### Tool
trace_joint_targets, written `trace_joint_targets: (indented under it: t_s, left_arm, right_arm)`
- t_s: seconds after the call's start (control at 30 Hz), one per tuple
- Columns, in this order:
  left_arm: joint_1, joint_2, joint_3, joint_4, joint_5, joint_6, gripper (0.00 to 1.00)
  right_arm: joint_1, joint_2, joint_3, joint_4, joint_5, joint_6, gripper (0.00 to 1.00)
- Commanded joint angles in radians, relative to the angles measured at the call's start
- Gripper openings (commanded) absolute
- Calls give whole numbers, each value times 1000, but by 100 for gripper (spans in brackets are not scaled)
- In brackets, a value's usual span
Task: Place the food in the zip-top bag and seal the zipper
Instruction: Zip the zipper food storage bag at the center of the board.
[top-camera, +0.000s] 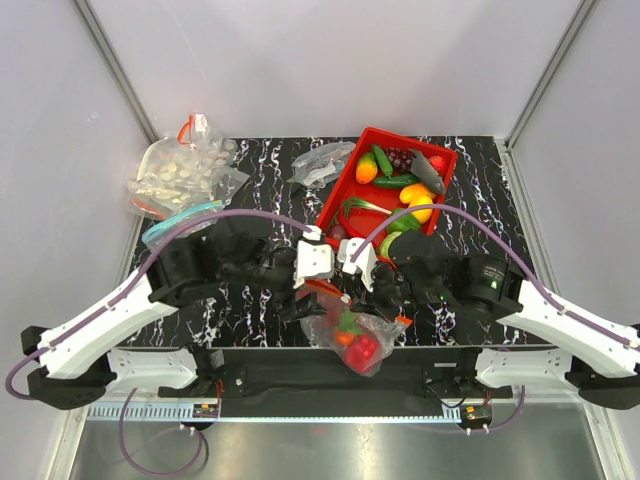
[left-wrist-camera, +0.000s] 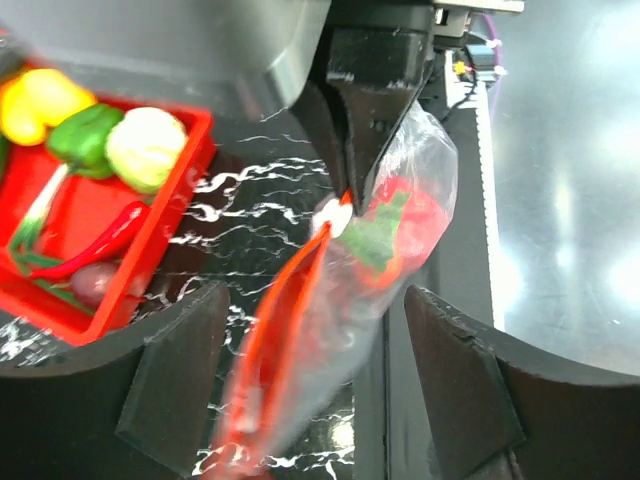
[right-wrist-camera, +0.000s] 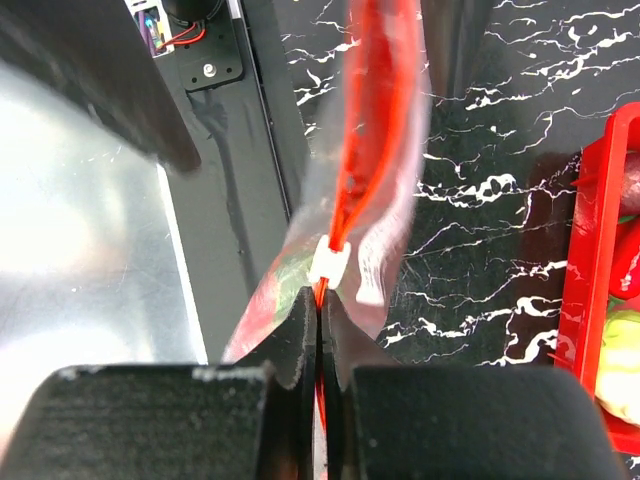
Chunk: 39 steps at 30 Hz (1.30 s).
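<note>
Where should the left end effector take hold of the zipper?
I'd pinch the zipper mid-strip, clear of the white slider, one finger on each flat side. It stands on edge between the open left end effector, and the right end effector clamps it by the slider.

Arms reaching inward, left hand spread wide, right hand pinched closed, wrists seemingly close together

Food in bag; tray behind
</note>
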<state>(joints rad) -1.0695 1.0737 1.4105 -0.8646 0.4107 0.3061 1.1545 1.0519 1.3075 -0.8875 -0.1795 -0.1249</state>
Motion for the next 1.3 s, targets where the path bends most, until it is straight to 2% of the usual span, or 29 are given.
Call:
trace_joint_targets:
  t_s: [0.0,0.33,0.67,0.73,0.8,0.83,0.93,1.13,1.27]
  left_arm:
    - [2,52,-1,55,83,-2,77]
    - [2,75,-62,199,146,-24,70]
    - [20,52,-113,311,220,-73,53]
    - [40,5,-157,377,234,-99,56]
    - [60,-32,-192,465,229,-134,65]
    - [65,-69,-221,490,227,-139,72]
    - [71,-115,-240,530,220,-147,79]
    - [72,-97,-228,533,269,-154,80]
    - [74,-58,-202,500,310,-145,70]
  right_arm:
    - [-1,-12,33,61,-31,-15,0]
    - [1,-33,30,68,-84,-25,0]
    - [1,-66,19,102,-104,-42,0]
    - [1,-90,7,125,-92,-44,0]
    - [-1,-107,-2,146,-77,-42,0]
    - [1,-118,-7,147,-75,-42,0]
    - [-1,-118,-4,139,-72,-42,0]
    - [1,-95,10,117,-107,-48,0]
    - [-1,-95,12,122,-126,-55,0]
